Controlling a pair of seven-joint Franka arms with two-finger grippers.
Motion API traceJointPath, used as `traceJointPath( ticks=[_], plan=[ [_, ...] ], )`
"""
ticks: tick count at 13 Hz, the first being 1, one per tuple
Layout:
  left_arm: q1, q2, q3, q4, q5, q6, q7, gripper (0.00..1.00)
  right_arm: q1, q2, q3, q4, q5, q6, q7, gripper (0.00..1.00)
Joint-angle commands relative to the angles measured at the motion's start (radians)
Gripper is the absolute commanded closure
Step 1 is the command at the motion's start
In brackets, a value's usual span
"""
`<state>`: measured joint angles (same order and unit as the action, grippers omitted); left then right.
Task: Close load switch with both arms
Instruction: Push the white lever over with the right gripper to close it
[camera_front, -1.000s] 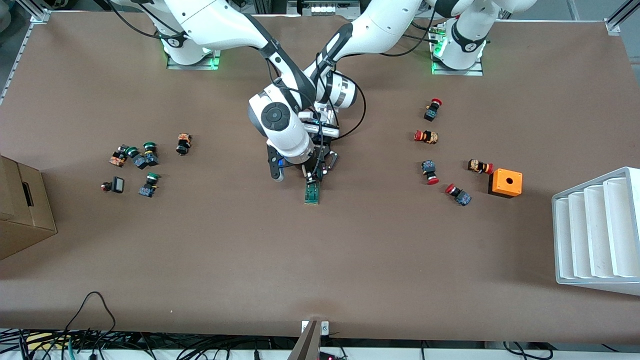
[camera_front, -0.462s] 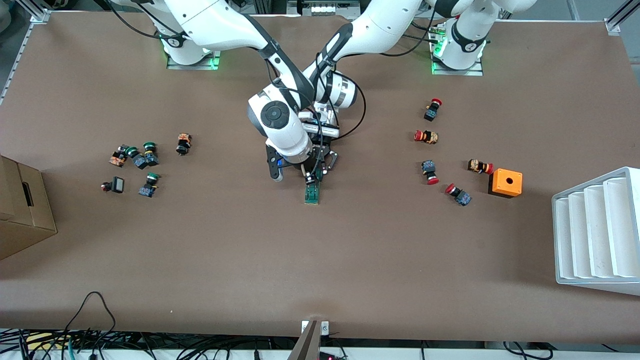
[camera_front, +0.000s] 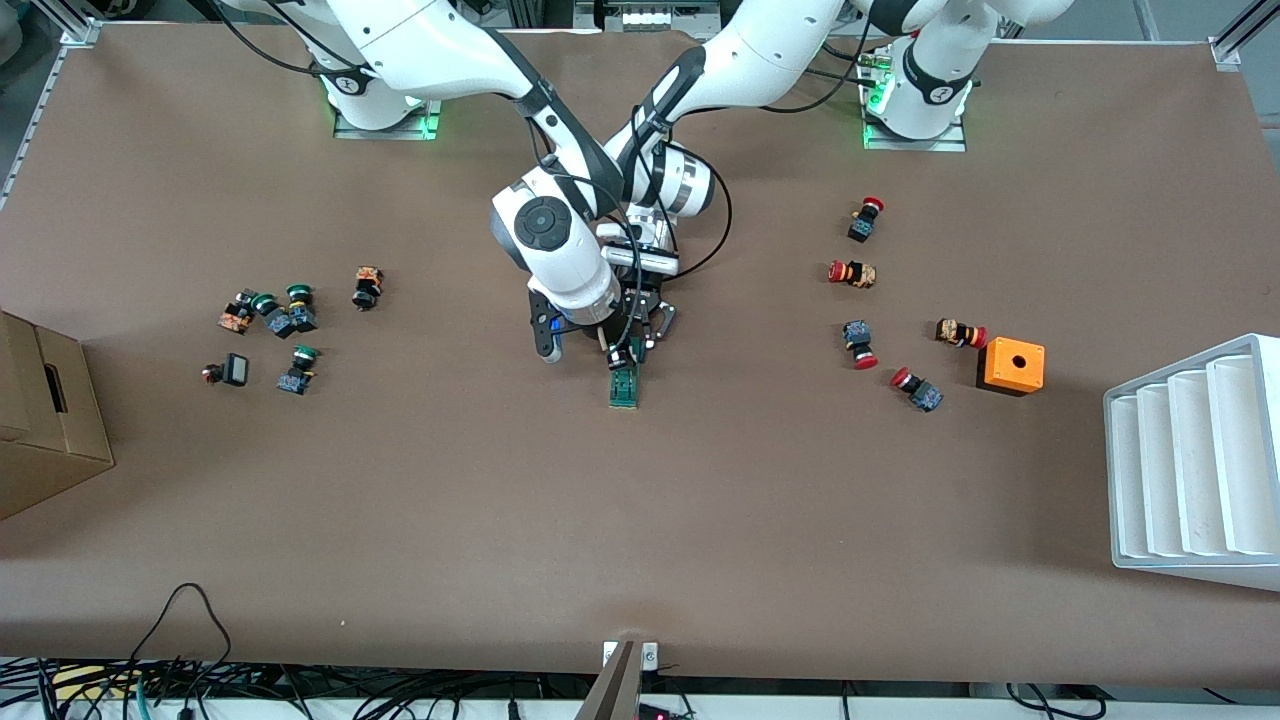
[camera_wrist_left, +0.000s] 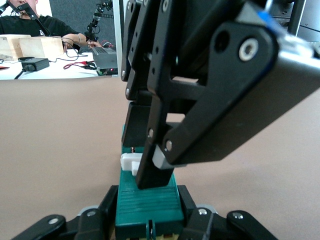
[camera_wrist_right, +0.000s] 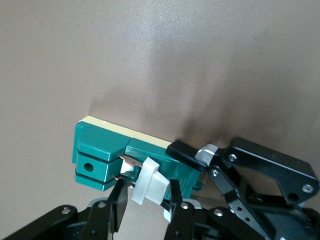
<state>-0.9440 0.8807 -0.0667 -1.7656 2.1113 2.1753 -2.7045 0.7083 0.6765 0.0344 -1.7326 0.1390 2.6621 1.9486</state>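
Observation:
The load switch (camera_front: 625, 388), a narrow dark-green block, lies on the brown table (camera_front: 640, 520) near its middle. My left gripper (camera_front: 641, 342) is shut on the end of the load switch (camera_wrist_left: 147, 202) farther from the front camera, one finger (camera_wrist_left: 107, 207) on each side of the ribbed top. My right gripper (camera_front: 618, 359) reaches down over the switch. Its fingers (camera_wrist_right: 119, 199) stand on both sides of the raised white lever (camera_wrist_right: 147, 182). One finger touches the lever and a gap shows at the other. The left gripper's finger (camera_wrist_right: 186, 153) grips the green body (camera_wrist_right: 100, 150).
Red-capped push buttons (camera_front: 860, 345) and an orange box (camera_front: 1010, 365) lie toward the left arm's end, by a white slotted rack (camera_front: 1190, 460). Green-capped buttons (camera_front: 285, 320) and a cardboard box (camera_front: 45, 420) are toward the right arm's end.
My right arm's wrist has shifted slightly toward its own base and its fingers have drawn in around the white lever. The left gripper and the switch have stayed put.

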Motion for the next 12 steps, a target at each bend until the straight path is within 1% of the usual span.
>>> traceJointPath(
  ticks=[1, 3, 5, 7, 12],
  plan=[
    [-0.002, 0.017, 0.01, 0.015, 0.026, -0.002, -0.026, 0.53, -0.009, -0.023, 0.002, -0.021, -0.021, 0.015, 0.013, 0.64],
    [-0.002, 0.017, 0.01, 0.015, 0.026, -0.002, -0.026, 0.53, -0.009, -0.023, 0.004, -0.022, -0.021, 0.015, 0.006, 0.64],
    [-0.002, 0.017, 0.01, 0.015, 0.026, -0.002, -0.026, 0.53, -0.009, -0.023, 0.002, -0.021, -0.021, 0.015, 0.004, 0.71],
    [-0.002, 0.017, 0.01, 0.015, 0.026, -0.002, -0.026, 0.53, -0.01, -0.023, 0.002, -0.021, -0.021, 0.015, 0.001, 0.74],
    [-0.002, 0.017, 0.01, 0.015, 0.026, -0.002, -0.026, 0.53, -0.033, -0.023, 0.002, -0.007, -0.019, 0.015, 0.004, 0.74]
  ],
)
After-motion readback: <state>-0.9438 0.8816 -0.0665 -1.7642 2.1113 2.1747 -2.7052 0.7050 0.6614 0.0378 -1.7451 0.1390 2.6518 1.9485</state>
